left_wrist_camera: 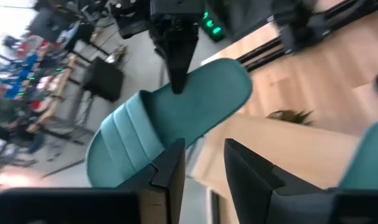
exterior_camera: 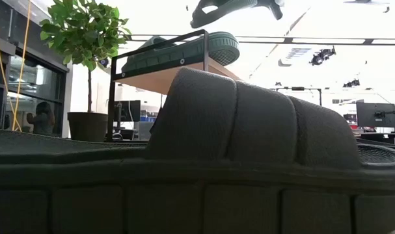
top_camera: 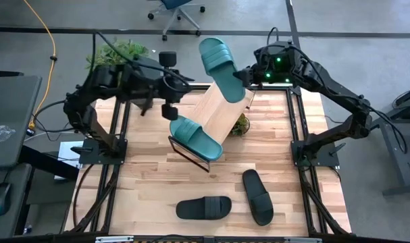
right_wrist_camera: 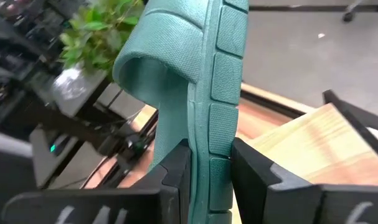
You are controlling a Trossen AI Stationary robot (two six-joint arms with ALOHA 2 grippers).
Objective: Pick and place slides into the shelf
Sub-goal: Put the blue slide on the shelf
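The shelf (top_camera: 221, 108) stands slanted at mid-table, and one teal slide (top_camera: 194, 137) lies across its lower, near end. My right gripper (top_camera: 247, 77) is shut on the second teal slide (top_camera: 221, 66), which is in the air over the shelf's far end and shows high up in the low view (exterior_camera: 230, 8). Two black slides (top_camera: 203, 208) (top_camera: 257, 196) lie flat on the table near its front edge. One of them fills the low view (exterior_camera: 249, 130). My left gripper (top_camera: 167, 86) hovers nearly shut just left of the shelf and touches nothing. My right gripper pinches the teal slide's sole (right_wrist_camera: 207, 130) through its thickness, behind the strap. One finger (left_wrist_camera: 176, 68) is on the footbed and the other on the treaded underside (right_wrist_camera: 227, 93). The fingers come from the table's right side, across the slide. The slide is lifted clear, its strap end pointing away from the gripper.
A potted plant (top_camera: 117, 54) stands at the table's far left corner, and a small plant (top_camera: 240, 125) sits under the shelf's right side. Black frame rails run along both table sides (top_camera: 117, 155) (top_camera: 300, 155). Bare wood lies between the shelf and the black slides.
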